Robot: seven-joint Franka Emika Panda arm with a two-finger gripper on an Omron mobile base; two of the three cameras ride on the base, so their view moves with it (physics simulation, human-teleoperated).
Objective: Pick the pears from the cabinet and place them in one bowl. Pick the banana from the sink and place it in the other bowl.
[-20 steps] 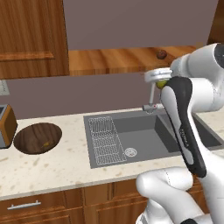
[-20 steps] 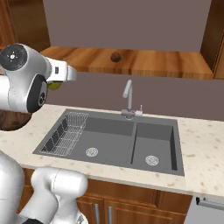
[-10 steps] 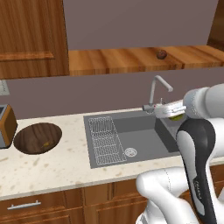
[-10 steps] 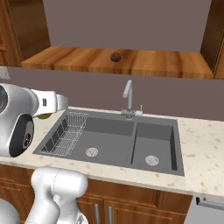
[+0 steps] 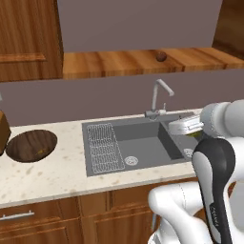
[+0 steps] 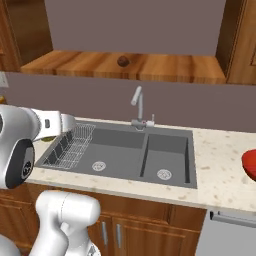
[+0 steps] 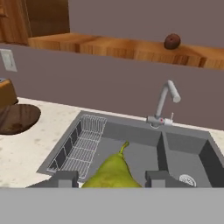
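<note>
One speckled counter (image 5: 62, 167), dark sink (image 5: 143, 140), wooden cabinet (image 5: 119, 62)

In the hand view, one pear (image 7: 113, 173) sits between the tool's (image 7: 113, 178) fingers at six o'clock, over the sink (image 7: 131, 146). The wire rack (image 7: 81, 146) lies in the sink's nine o'clock basin, the faucet (image 7: 164, 103) behind the divider at twelve. The wooden bowl (image 7: 17, 118) rests on the surface (image 7: 26, 148) at nine o'clock. A small round brown fruit (image 7: 172, 41) sits up on the cabinet shelf (image 7: 118, 48) at one o'clock.

Even, soft light filling rendered kitchen; shadows staying faint; hand view looking slightly blurry; no glare showing.
</note>
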